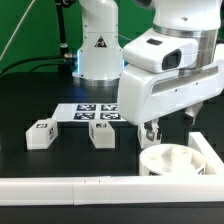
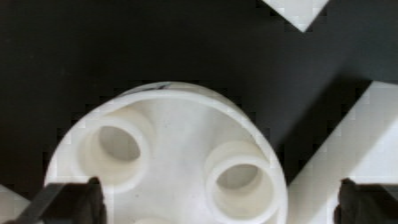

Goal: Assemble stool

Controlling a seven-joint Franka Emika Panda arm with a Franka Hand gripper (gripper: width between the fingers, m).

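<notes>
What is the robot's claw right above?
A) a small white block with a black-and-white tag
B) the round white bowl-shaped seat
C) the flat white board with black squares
B: the open gripper hangs right over the round white rimmed plastic seat disc, which shows between its fingertips in the wrist view.

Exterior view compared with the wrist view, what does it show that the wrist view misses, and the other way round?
Only the exterior view: two leg blocks, the marker board beyond them, and the arm's base. Only the wrist view: two round holes in the seat disc, seen close up. Both: the seat disc with the open fingers over it, holding nothing.
</notes>
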